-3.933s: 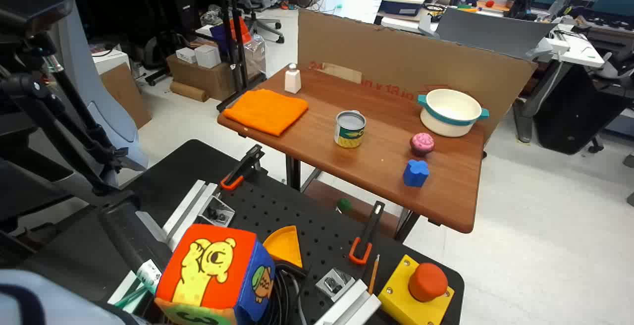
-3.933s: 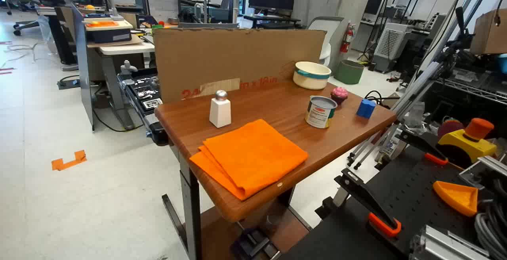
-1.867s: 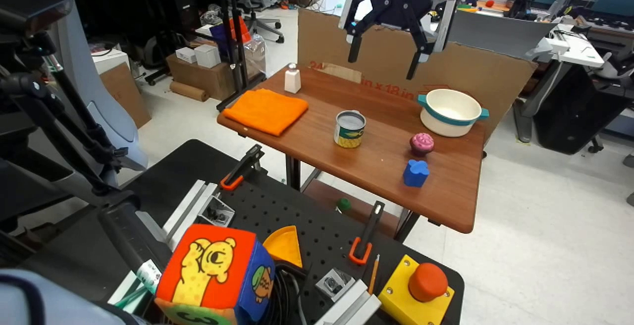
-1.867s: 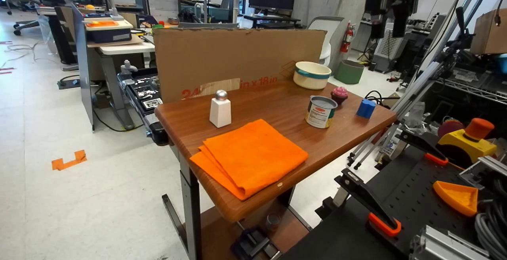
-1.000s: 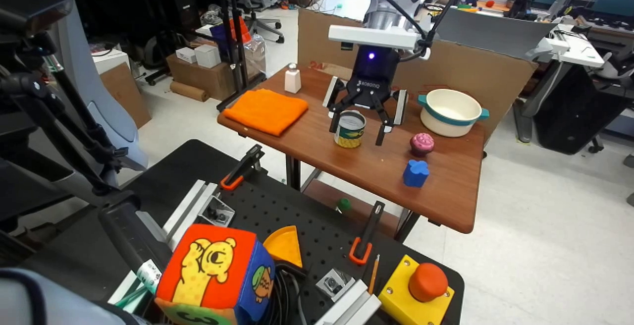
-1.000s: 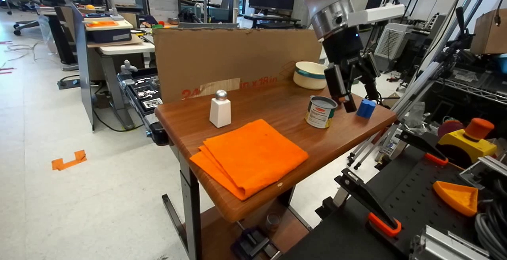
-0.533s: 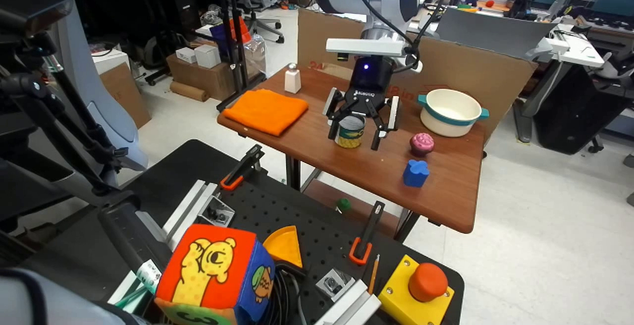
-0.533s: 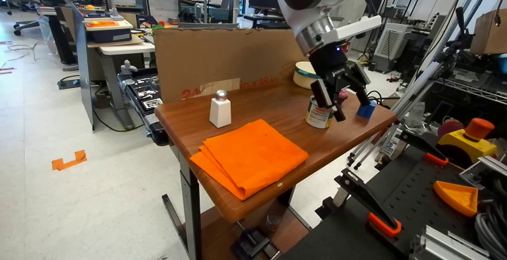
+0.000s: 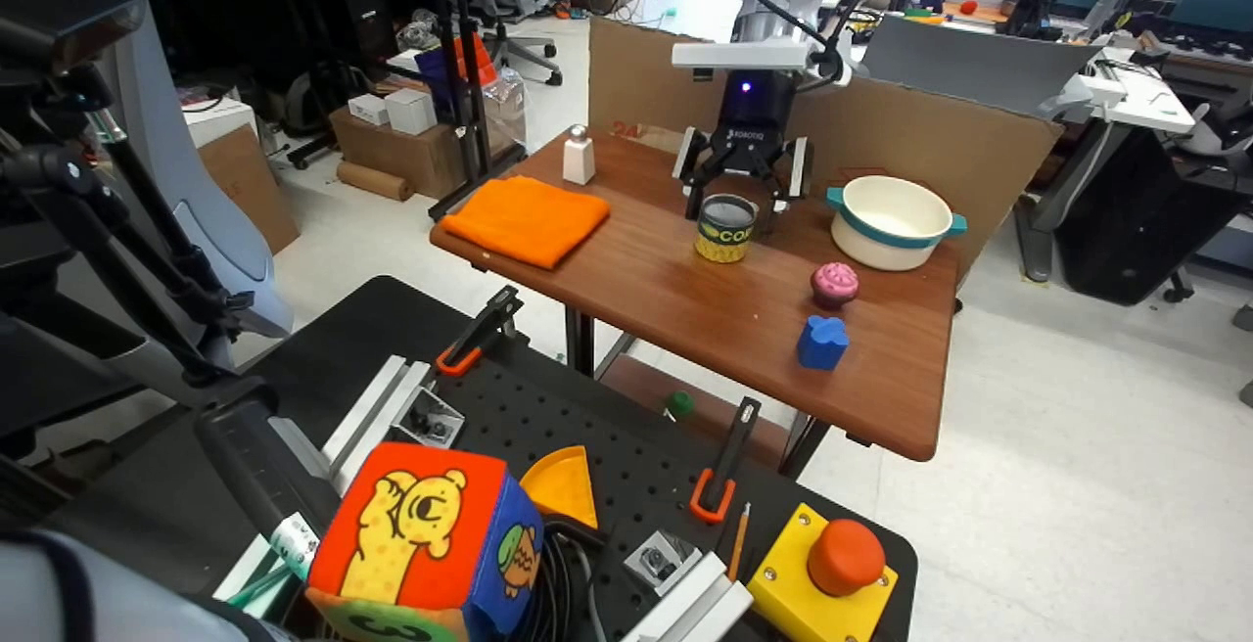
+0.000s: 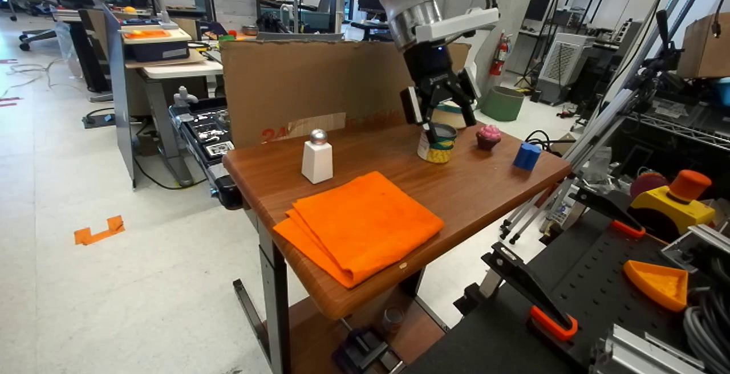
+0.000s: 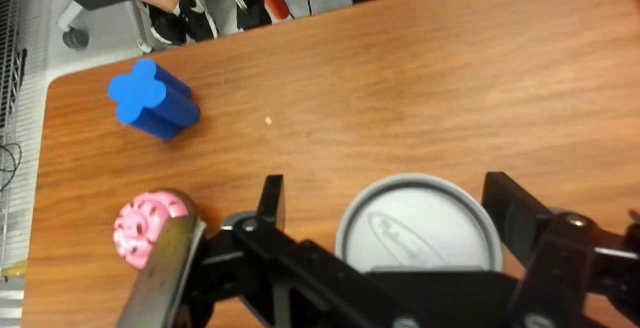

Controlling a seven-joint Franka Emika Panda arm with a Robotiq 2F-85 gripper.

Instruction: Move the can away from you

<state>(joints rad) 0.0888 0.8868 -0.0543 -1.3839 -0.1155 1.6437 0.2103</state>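
Observation:
The can (image 9: 724, 243) stands upright on the brown table (image 9: 646, 309), its yellow-green label showing. It also shows in an exterior view (image 10: 438, 153), partly behind a finger. In the wrist view its silvery lid (image 11: 415, 223) lies between my fingers, the near part hidden by the gripper body. My gripper (image 9: 734, 212) is open at the can's top, fingers to either side; it also shows in an exterior view (image 10: 450, 127). In the wrist view the gripper (image 11: 385, 183) has a gap between left finger and can. The right finger is close to the rim; I cannot tell if it touches.
A cardboard wall (image 9: 842, 133) stands along the table's far edge. The white teal-rimmed bowl (image 9: 891, 221), a pink cupcake (image 9: 835, 285) and a blue block (image 9: 822, 343) are to the can's right. An orange cloth (image 9: 529, 219) and a white shaker (image 9: 579, 157) are to its left.
The arm came into view, and the open gripper lowered around the can. In the last half second gripper and can moved toward the cardboard wall. The can has turned, and the gripper is somewhat higher.

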